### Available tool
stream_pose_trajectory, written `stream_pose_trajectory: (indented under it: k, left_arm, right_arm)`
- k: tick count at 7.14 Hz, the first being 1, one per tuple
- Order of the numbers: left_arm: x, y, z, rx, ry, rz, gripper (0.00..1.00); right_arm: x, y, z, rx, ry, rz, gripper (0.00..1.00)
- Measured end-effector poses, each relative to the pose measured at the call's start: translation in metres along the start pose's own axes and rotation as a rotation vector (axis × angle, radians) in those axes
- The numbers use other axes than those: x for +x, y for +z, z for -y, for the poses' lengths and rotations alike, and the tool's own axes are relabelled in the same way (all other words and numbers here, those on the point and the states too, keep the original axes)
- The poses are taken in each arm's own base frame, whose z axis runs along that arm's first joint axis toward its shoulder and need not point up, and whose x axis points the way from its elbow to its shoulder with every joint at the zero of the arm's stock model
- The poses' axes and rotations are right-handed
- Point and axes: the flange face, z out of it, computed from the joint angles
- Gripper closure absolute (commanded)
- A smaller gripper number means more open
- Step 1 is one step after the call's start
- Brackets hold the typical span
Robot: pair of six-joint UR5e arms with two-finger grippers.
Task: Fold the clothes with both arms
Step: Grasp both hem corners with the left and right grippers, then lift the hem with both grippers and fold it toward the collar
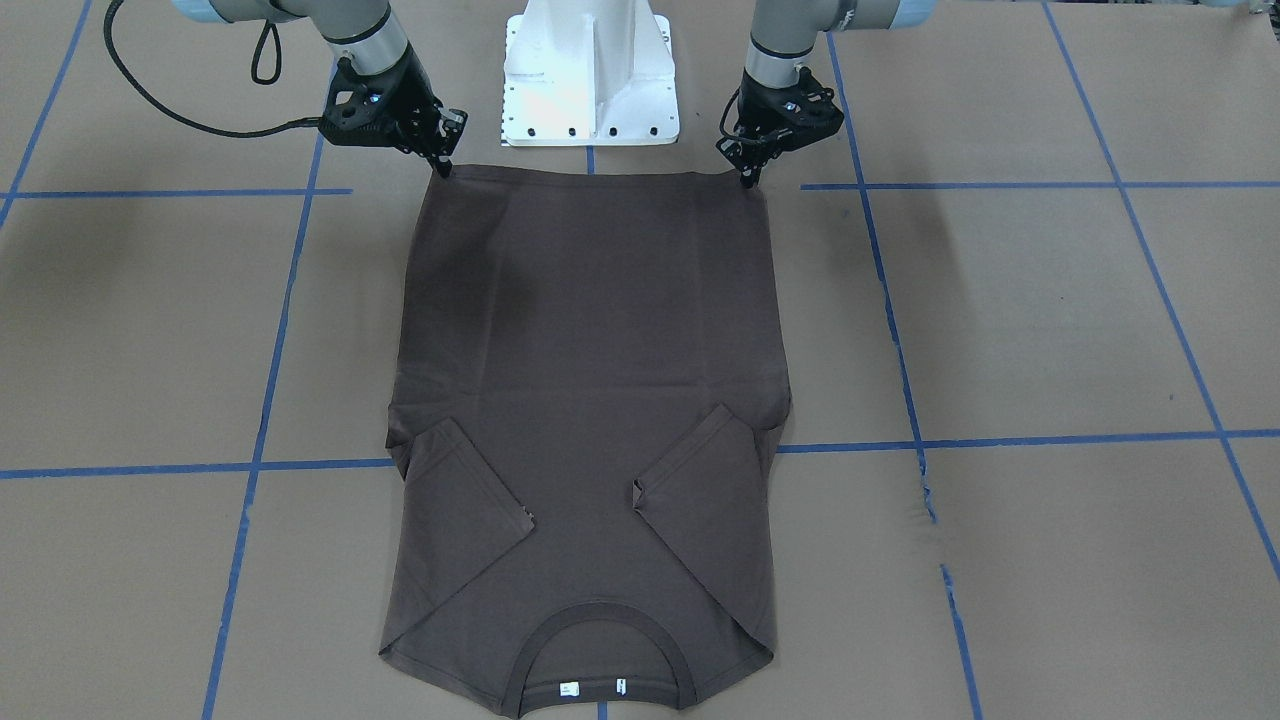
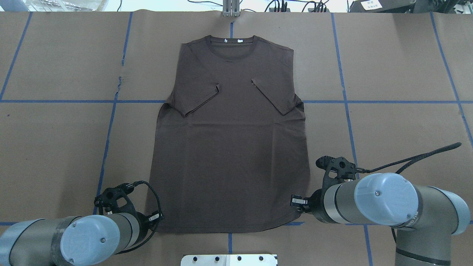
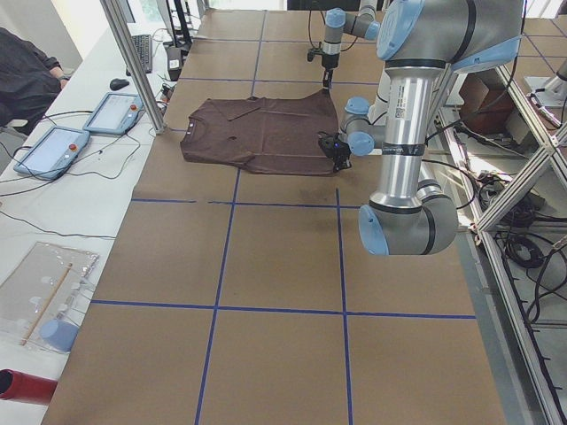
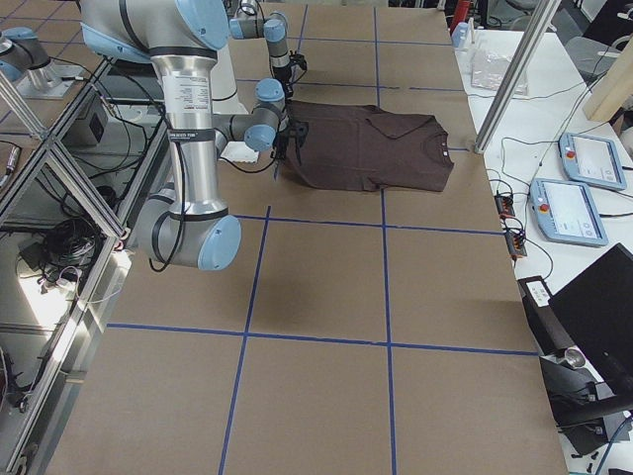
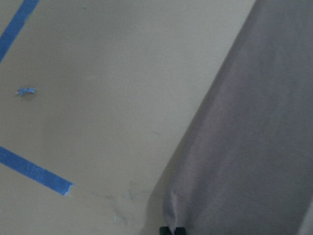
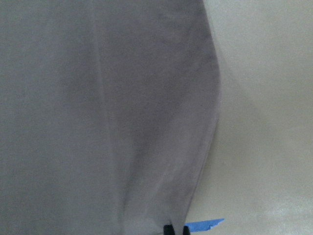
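The dark brown T-shirt [image 1: 590,330] lies flat on the tabletop [image 1: 1050,330] just before the white pedestal base [image 1: 590,75], hem nearest it and sleeves folded inward. The left gripper [image 1: 747,180] and right gripper [image 1: 443,170] each have their jaws pinched tight on a hem corner. Blue tape lines [image 1: 1000,441] run under the cloth. Teach pendants [image 3: 115,112] sit well beyond the collar end.

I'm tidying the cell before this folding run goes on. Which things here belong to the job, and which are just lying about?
Belongs to the job:
- dark brown short-sleeved T-shirt, lying flat, sleeves folded in
- left gripper and right gripper, each shut on a hem corner

Just lying about:
- white bolted pedestal base
- two pale-blue touchscreen pendants
- red cylinder
- clear plastic bag
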Motion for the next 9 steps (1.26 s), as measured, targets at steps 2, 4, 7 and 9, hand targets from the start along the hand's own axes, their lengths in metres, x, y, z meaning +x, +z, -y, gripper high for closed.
stream_pose_trajectory:
  k: [2, 4, 7, 9]
  left_arm:
    - [0.004, -0.057, -0.001, -0.007, 0.062, -0.001, 1.00]
    - [-0.001, -0.097, -0.027, -0.061, 0.126, -0.009, 1.00]
    - [-0.010, -0.146, -0.039, -0.121, 0.175, -0.018, 1.00]
    - [0.008, -0.159, -0.008, -0.082, 0.207, -0.063, 1.00]
  right_arm:
    - [0.000, -0.031, -0.001, -0.089, -0.008, 0.037, 1.00]
    - [0.010, -0.070, -0.017, -0.206, -0.022, 0.068, 1.00]
    - [0.015, -0.096, -0.013, -0.256, -0.025, 0.096, 1.00]
    - [0.005, -0.104, 0.025, -0.177, -0.055, 0.134, 1.00]
